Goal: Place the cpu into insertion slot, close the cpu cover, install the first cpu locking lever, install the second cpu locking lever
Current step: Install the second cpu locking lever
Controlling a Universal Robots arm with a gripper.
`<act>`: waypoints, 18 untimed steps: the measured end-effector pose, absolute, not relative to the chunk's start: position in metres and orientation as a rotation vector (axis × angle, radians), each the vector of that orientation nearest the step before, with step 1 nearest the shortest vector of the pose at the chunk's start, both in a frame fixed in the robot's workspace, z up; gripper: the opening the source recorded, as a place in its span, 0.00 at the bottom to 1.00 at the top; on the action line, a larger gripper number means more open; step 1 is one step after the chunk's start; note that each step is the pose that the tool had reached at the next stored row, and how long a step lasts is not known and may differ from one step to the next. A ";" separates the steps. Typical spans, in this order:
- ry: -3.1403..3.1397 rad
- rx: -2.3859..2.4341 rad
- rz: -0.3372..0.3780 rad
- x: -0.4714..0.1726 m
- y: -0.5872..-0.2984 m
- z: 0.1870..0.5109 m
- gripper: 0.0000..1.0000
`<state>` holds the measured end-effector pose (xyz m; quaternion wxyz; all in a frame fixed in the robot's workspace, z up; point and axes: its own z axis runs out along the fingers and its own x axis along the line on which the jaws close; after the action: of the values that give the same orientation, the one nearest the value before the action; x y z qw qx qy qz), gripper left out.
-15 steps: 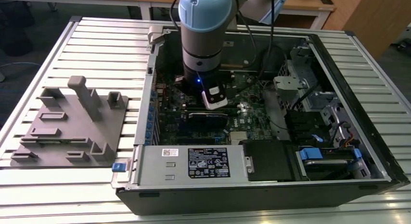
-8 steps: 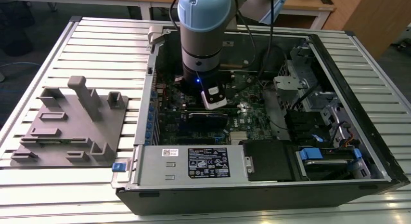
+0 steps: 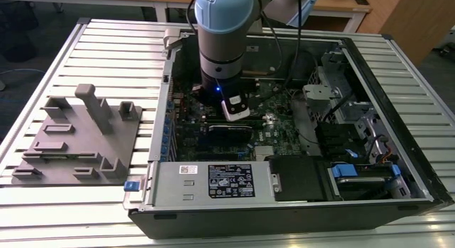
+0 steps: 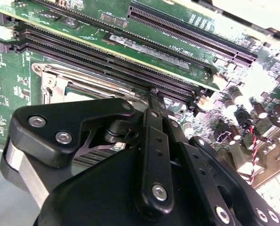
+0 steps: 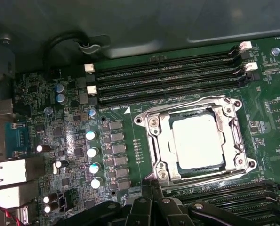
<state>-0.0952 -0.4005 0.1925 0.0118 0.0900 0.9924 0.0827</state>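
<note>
Because the computer case [image 3: 398,168] lies open on its side on the table [image 3: 106,45], the arm [image 3: 224,40] reaches straight down to the green board [image 5: 144,127]. There the cpu [image 5: 197,140] sits in the insertion slot [image 5: 220,162], the cpu cover [image 5: 161,134] framing it. The gripper [image 4: 154,96] hovers just beside the socket, its fingers [image 4: 151,117] together and holding nothing.

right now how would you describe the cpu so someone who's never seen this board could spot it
In the first wrist view, find the green circuit board inside the open computer case and the rows of long black memory slots across it. Beside those rows sits a square silver metal frame, the cpu cover, and the cpu is the pale flat square in its cut-out centre. No neighbouring part is as plain, bright and smooth.
</note>
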 end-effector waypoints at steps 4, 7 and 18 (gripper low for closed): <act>3.095 0.281 0.256 -0.095 -0.400 0.193 0.10; 3.094 0.281 0.256 -0.095 -0.399 0.193 0.10; 3.094 0.280 0.256 -0.097 -0.396 0.193 0.10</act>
<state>-0.0968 -0.3961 0.1933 0.0122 0.0899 0.9925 0.0821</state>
